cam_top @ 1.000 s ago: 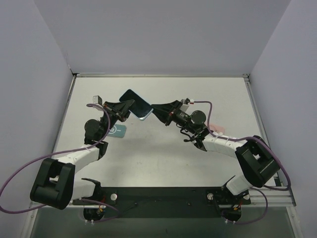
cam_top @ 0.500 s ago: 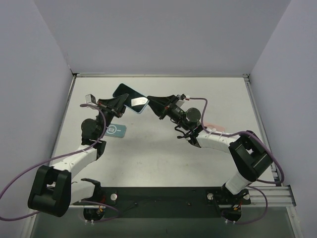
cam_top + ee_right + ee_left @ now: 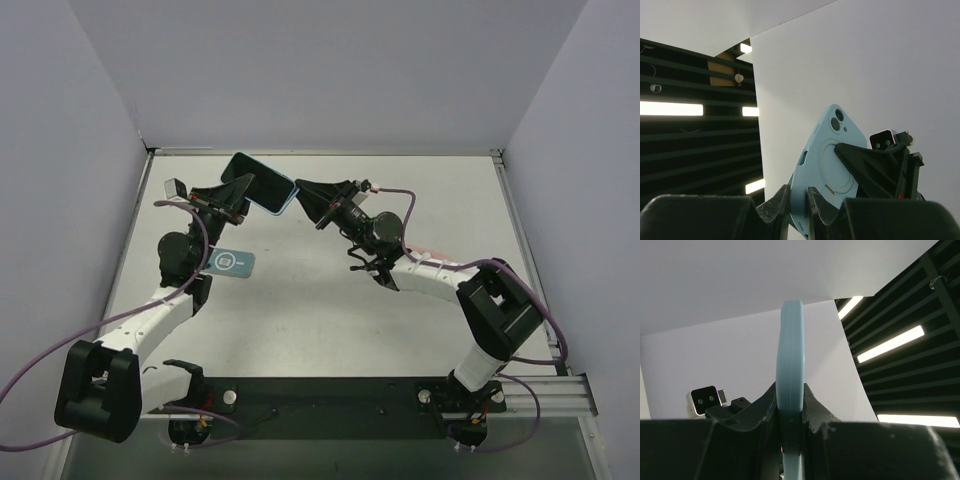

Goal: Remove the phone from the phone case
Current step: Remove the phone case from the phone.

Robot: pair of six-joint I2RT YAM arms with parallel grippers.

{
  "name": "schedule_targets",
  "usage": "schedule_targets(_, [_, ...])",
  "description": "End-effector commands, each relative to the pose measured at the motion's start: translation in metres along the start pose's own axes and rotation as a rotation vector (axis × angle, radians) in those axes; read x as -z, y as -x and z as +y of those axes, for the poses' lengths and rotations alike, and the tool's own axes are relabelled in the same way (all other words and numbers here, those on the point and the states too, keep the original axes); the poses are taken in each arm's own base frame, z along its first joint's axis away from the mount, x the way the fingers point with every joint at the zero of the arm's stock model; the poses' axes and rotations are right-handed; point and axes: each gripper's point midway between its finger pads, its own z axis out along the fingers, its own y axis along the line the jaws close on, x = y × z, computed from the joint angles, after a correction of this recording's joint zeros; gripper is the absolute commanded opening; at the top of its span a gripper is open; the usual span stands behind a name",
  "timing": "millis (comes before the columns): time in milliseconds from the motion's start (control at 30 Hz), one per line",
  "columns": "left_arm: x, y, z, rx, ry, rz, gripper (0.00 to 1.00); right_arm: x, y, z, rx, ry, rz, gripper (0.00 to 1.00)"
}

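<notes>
The phone (image 3: 256,178), not yet taken out of its light blue case (image 3: 832,150), is held in the air above the far part of the desk (image 3: 330,320), between the two arms. The left fingers (image 3: 812,406) are clamped across the middle of the case and the right fingers (image 3: 777,200) on one end. It is probably gripped from both sides so that the case can be peeled away without the phone being dropped.

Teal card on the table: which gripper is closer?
Left. The left gripper holds the cased phone just beyond the teal card; the right gripper grips one end of it, farther right.
</notes>
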Motion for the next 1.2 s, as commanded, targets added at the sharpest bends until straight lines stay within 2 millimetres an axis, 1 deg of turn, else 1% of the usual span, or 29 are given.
schedule_targets(0, [0.061,-0.062,-0.190,-0.021,-0.650,0.249,0.00,0.003,0.000,0.030,0.008,0.153,0.057,0.00])
schedule_targets(33, [0.055,-0.065,-0.183,-0.027,-0.593,0.266,0.00,0.004,-0.001,0.022,0.055,0.120,0.068,0.00])
schedule_targets(67, [0.053,-0.067,-0.182,-0.057,-0.580,0.264,0.00,0.005,0.005,-0.002,0.078,0.019,0.053,0.00])
schedule_targets(100, [0.051,-0.068,-0.181,-0.070,-0.560,0.268,0.00,0.009,0.002,-0.017,0.110,-0.055,0.086,0.00])
schedule_targets(133, [0.049,-0.071,-0.176,-0.079,-0.517,0.282,0.00,0.015,0.007,-0.040,0.182,-0.167,0.070,0.00])
schedule_targets(167, [0.049,-0.073,-0.174,-0.100,-0.507,0.283,0.00,0.019,0.008,-0.052,0.217,-0.238,0.080,0.00])
schedule_targets(200, [0.048,-0.073,-0.172,-0.105,-0.489,0.286,0.00,0.025,0.005,-0.064,0.247,-0.303,0.110,0.00])
schedule_targets(233, [0.047,-0.075,-0.171,-0.112,-0.471,0.294,0.00,0.030,0.002,-0.066,0.295,-0.340,0.123,0.00])
schedule_targets(267, [0.046,-0.076,-0.169,-0.120,-0.460,0.297,0.00,0.038,0.009,-0.086,0.344,-0.440,0.122,0.00])
schedule_targets(333, [0.043,-0.078,-0.165,-0.126,-0.432,0.311,0.00,0.045,0.008,-0.091,0.397,-0.494,0.143,0.00])
schedule_targets(367, [0.042,-0.079,-0.162,-0.135,-0.421,0.317,0.00,0.052,0.011,-0.101,0.434,-0.541,0.152,0.00])
schedule_targets(400, [0.041,-0.080,-0.160,-0.138,-0.412,0.325,0.00,0.050,0.009,-0.099,0.456,-0.548,0.169,0.00])
schedule_targets(433, [0.040,-0.082,-0.154,-0.137,-0.385,0.338,0.00,0.051,0.005,-0.101,0.465,-0.565,0.202,0.00])
schedule_targets(467, [0.038,-0.083,-0.151,-0.144,-0.370,0.348,0.00,0.057,0.006,-0.110,0.471,-0.613,0.216,0.00])
schedule_targets(500, [0.038,-0.084,-0.149,-0.149,-0.359,0.354,0.00,0.058,0.005,-0.112,0.514,-0.627,0.247,0.00])
schedule_targets(533, [0.036,-0.085,-0.141,-0.147,-0.324,0.367,0.00,0.054,0.002,-0.111,0.531,-0.630,0.267,0.00])
schedule_targets(600, [0.035,-0.086,-0.138,-0.164,-0.311,0.373,0.00,0.059,-0.001,-0.116,0.538,-0.654,0.307,0.00])
schedule_targets(633, [0.034,-0.087,-0.133,-0.166,-0.285,0.382,0.00,0.056,-0.001,-0.115,0.542,-0.642,0.316,0.01])
schedule_targets(700, [0.033,-0.088,-0.127,-0.179,-0.263,0.385,0.00,0.054,-0.008,-0.112,0.535,-0.613,0.359,0.05])
schedule_targets(733, [0.033,-0.089,-0.122,-0.181,-0.248,0.396,0.00,0.047,-0.011,-0.109,0.529,-0.575,0.372,0.07])
schedule_targets(833, [0.034,-0.091,-0.111,-0.170,-0.229,0.408,0.00,0.037,-0.020,-0.106,0.490,-0.526,0.420,0.09])
schedule_targets(900, [0.034,-0.092,-0.107,-0.167,-0.222,0.413,0.00,0.027,-0.034,-0.100,0.484,-0.485,0.470,0.10])
schedule_targets(933, [0.034,-0.092,-0.104,-0.167,-0.216,0.416,0.00,0.025,-0.037,-0.104,0.476,-0.486,0.493,0.11])
schedule_targets(967, [0.034,-0.092,-0.103,-0.166,-0.214,0.418,0.00,0.017,-0.045,-0.096,0.481,-0.458,0.524,0.14])
schedule_targets(1000, [0.034,-0.093,-0.102,-0.167,-0.212,0.423,0.00,0.015,-0.050,-0.095,0.474,-0.450,0.547,0.18])
schedule_targets(1033, [0.034,-0.093,-0.100,-0.169,-0.210,0.424,0.00,0.016,-0.061,-0.100,0.458,-0.440,0.601,0.19])
schedule_targets(1167, [0.034,-0.094,-0.097,-0.172,-0.210,0.439,0.00,0.008,-0.079,-0.096,0.407,-0.375,0.676,0.25])
